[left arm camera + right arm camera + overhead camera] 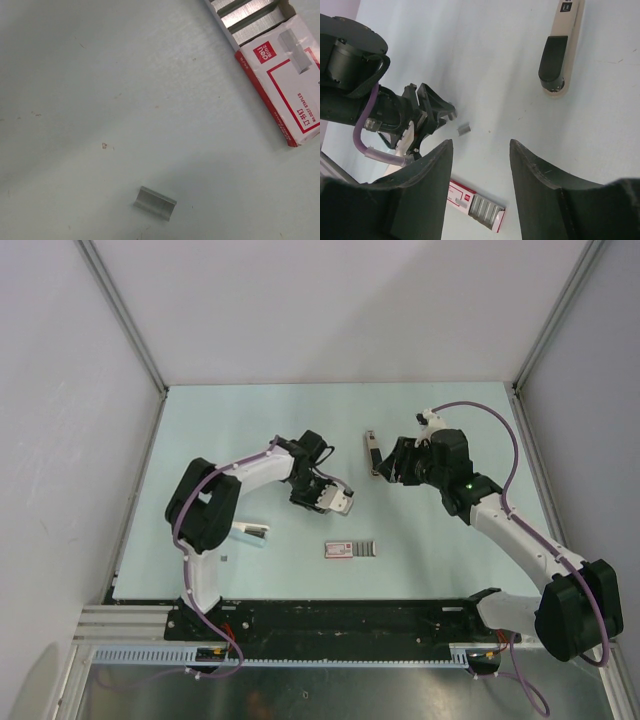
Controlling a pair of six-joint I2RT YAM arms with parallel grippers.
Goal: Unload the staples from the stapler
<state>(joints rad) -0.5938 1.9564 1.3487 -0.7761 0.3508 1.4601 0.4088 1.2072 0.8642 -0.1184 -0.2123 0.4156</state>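
The stapler [370,451], a slim beige bar with a dark grey part, lies on the table in the middle back; it also shows in the right wrist view [560,45]. A small grey block of staples [155,202] lies loose on the table, also seen in the right wrist view [464,129] just off my left gripper's tips. My left gripper [345,502] hovers beside it, jaws apart and empty [442,112]; its fingers do not show in its own view. My right gripper [481,145] is open and empty, next to the stapler [381,469].
A red-and-white staple box [351,548] lies open in front of both grippers, with rows of staples inside [280,65] [477,205]. A small white and blue object [250,531] lies by the left arm. Walls close the table at the back and sides.
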